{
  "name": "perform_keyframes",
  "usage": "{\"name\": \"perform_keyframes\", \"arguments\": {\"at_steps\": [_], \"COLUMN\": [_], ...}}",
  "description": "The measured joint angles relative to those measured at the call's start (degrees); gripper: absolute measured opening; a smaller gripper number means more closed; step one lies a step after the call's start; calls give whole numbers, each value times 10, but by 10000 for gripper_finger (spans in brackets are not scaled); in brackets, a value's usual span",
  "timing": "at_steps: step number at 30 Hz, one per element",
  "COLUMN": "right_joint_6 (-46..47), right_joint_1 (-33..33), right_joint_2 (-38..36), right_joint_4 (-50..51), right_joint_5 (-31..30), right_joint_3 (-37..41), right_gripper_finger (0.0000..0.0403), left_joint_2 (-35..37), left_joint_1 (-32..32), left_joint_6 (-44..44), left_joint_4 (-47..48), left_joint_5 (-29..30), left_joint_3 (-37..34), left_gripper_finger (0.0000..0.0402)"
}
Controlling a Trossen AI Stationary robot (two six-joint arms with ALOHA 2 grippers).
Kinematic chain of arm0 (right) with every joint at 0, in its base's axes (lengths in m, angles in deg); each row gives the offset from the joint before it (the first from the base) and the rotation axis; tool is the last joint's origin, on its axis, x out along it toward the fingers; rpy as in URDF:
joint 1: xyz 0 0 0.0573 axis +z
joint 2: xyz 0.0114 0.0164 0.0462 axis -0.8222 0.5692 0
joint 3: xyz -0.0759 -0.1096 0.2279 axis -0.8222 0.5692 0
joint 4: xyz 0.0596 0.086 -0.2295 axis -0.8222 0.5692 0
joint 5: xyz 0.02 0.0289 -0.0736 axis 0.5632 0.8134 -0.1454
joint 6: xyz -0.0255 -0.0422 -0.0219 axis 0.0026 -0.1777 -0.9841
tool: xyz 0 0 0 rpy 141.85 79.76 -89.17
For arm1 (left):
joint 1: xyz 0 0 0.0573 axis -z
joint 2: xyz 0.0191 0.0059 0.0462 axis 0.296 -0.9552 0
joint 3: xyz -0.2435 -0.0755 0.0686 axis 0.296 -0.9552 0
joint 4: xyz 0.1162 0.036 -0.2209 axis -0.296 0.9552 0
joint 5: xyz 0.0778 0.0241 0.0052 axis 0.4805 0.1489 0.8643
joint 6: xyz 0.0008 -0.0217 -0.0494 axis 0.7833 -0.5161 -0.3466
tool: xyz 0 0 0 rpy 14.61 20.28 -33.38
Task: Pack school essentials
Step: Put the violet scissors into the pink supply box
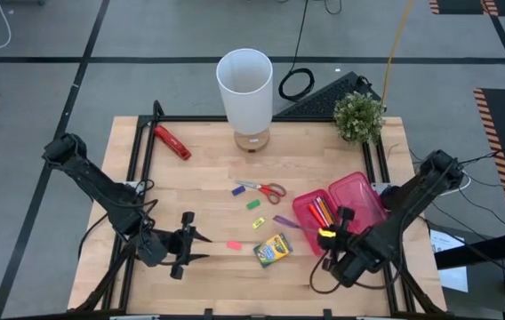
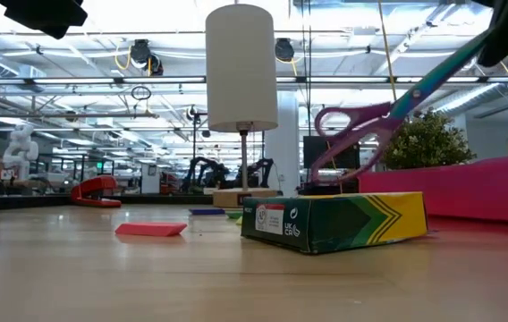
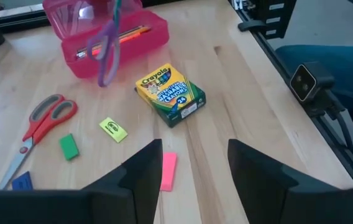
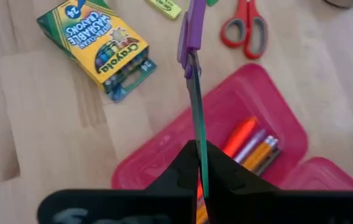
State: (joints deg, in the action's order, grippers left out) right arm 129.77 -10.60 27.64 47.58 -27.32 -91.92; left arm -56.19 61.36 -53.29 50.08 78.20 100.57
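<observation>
The wooden table (image 1: 208, 191) carries a white lamp (image 1: 244, 84) and a potted plant (image 1: 357, 116) along its far edge, with a red-and-black hand tool (image 1: 172, 142) near the far left corner.

The pink case (image 1: 341, 206) lies open on the right half of the table, and pens and an orange marker (image 4: 238, 138) rest in its tray.

The right gripper (image 1: 328, 235) hangs at the near edge of the case, its fingers clamped on the blade end of the purple-handled scissors (image 4: 193, 74). The scissors are held clear of the table (the low view shows them raised and tilted, handles lower than blades). Their purple handles point out from the fingertips toward the table's middle, past the case rim and above the bare wood between the case and the crayon box (image 1: 273, 250).

The crayon box lies flat just left of the case, near the table's front.

The left gripper (image 1: 188, 243) waits well above the table at the front left with its fingers spread and nothing between them. A pink eraser (image 3: 168, 170) lies just ahead of it.

The red-handled scissors (image 1: 264, 188) lie flat at mid-table, well apart from both grippers.

A blue eraser (image 1: 239, 189), a green eraser (image 1: 253, 204) and a yellow eraser (image 1: 259, 222) sit in a loose line beside them.
</observation>
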Motion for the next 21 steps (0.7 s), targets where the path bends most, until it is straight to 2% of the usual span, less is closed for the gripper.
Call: {"name": "perform_keyframes", "arguments": {"at_steps": [4,11,16,21], "right_joint_6": [-2,-7,-103,-86], "right_joint_1": [0,0,2,-1], "right_joint_2": [-24,-28,-27,-28], "right_joint_4": [63,234,231,233], "right_joint_5": [0,1,22,32], "right_joint_3": [-12,-91,-95,-80], "right_gripper_finger": [1,0,0,0], "left_joint_2": [0,0,0,0], "left_joint_1": [0,0,0,0], "left_joint_6": [0,0,0,-1], "left_joint_4": [0,0,0,0], "left_joint_5": [0,0,0,-1], "left_joint_3": [0,0,0,0], "left_gripper_finger": [186,186,186,186]}}
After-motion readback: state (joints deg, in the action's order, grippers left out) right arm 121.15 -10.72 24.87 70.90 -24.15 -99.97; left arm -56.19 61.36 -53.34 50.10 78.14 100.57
